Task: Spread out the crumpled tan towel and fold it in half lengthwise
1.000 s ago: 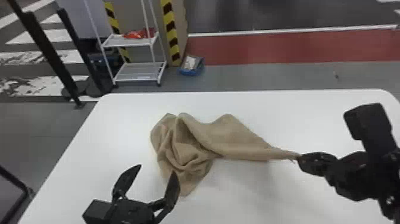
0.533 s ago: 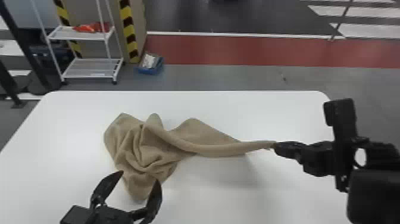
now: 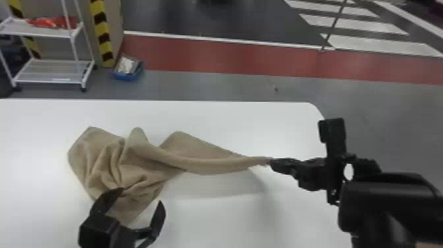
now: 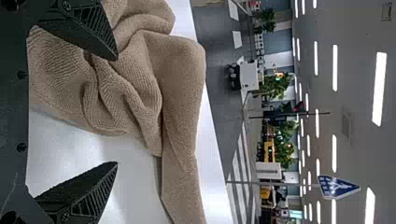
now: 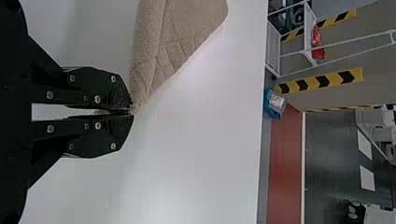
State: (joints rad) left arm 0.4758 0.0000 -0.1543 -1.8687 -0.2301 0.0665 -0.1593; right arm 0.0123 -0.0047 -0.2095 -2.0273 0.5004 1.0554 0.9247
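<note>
The tan towel [image 3: 132, 165] lies bunched on the left part of the table, one end drawn out rightward into a narrow strip. My right gripper [image 3: 272, 162] is shut on that end's corner, held a little above the tabletop. In the right wrist view the closed right gripper [image 5: 131, 112] pinches the tip of the towel [image 5: 173, 42]. At the towel's near edge my left gripper [image 3: 141, 195] stands open, one finger overlapping the cloth in view. The left wrist view has folds of the towel [image 4: 135, 88] beyond the spread left gripper [image 4: 116, 111], nothing gripped.
The white table [image 3: 230, 122] carries the towel, with bare surface around the drawn-out strip. Past its far edge stand a white wheeled rack [image 3: 54, 71] and a blue box [image 3: 128, 67] on the floor.
The head view has turned rightward. The towel's held end has been drawn farther right with my right gripper, and the strip looks straighter and narrower. The left gripper remains open near the bunched part.
</note>
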